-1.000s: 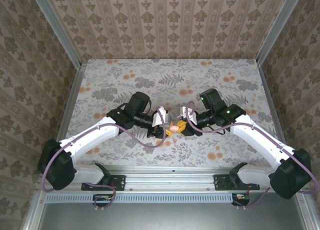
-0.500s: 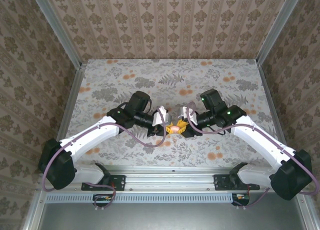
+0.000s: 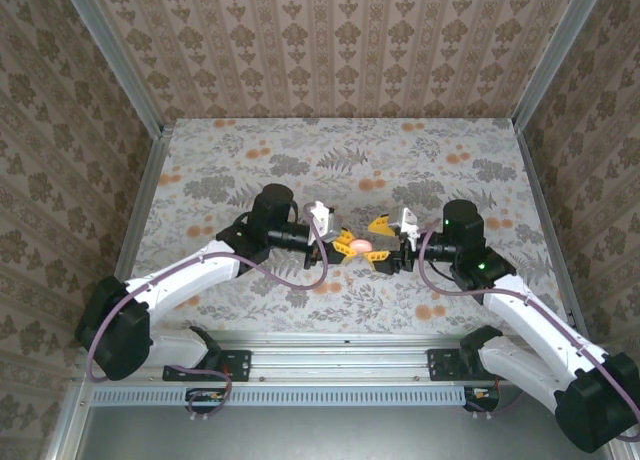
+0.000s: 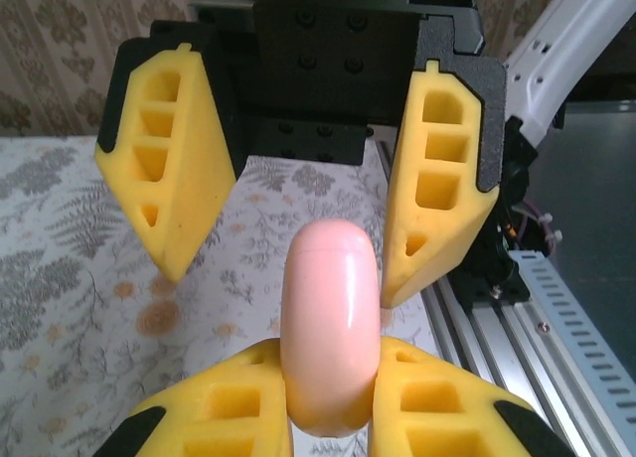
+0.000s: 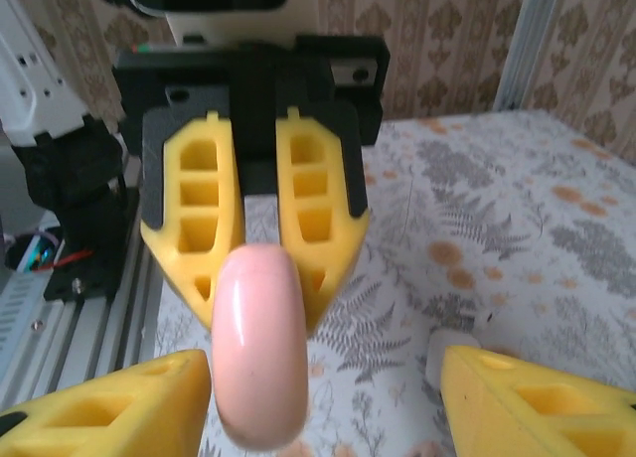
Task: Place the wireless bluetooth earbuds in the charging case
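Observation:
My left gripper (image 3: pixel 345 245) (image 4: pixel 328 370) is shut on a glossy pink rounded pod (image 3: pixel 362 245) (image 4: pixel 331 328) and holds it on edge above the table. Facing it, my right gripper (image 3: pixel 386 242) (image 5: pixel 323 373) is open, its yellow fingers (image 4: pixel 164 179) standing on either side of the pod's far end without touching it. In the right wrist view the pod (image 5: pixel 260 343) hangs between my open jaws. A small white piece (image 5: pixel 449 353) lies on the table, half hidden by my right finger. I cannot tell whether it is the charging case or an earbud.
The floral table (image 3: pixel 300 160) stretches away behind both grippers. An aluminium rail (image 3: pixel 340 342) runs along the near edge under the arm bases. Patterned walls close in the sides and back.
My right gripper has opened and drawn back to the right. My left gripper has shut on the pink pod, which now sits in it instead of in the right one.

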Action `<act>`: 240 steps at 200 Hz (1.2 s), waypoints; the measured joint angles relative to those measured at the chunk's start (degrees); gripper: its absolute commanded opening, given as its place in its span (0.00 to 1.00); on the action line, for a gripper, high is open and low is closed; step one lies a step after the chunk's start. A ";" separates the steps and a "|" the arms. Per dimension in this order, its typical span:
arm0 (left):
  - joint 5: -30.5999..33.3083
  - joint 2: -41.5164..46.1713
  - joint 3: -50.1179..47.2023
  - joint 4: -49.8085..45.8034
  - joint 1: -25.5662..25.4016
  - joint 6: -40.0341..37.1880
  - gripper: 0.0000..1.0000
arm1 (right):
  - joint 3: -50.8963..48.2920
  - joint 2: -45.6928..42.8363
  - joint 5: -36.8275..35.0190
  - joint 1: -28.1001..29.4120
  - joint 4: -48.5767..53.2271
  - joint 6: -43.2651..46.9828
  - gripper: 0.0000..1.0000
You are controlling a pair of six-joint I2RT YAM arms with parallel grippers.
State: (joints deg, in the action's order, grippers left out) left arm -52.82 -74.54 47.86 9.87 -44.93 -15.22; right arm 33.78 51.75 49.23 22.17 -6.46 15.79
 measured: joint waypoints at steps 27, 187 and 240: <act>-0.42 0.02 0.00 3.45 0.00 1.90 0.13 | 0.00 0.07 2.89 -0.35 -3.34 -2.71 0.54; 4.85 0.98 4.55 -15.06 0.02 -12.68 0.60 | 18.88 5.66 -4.11 2.08 35.52 23.96 0.12; 8.61 0.44 5.70 -22.10 -1.97 -18.67 0.57 | 21.84 10.23 -10.43 6.69 44.57 31.54 0.12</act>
State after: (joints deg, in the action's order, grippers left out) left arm -44.21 -74.11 53.56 -12.23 -46.89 -33.89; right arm 55.61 61.98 38.81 28.86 38.11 47.33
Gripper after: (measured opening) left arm 0.580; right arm 0.173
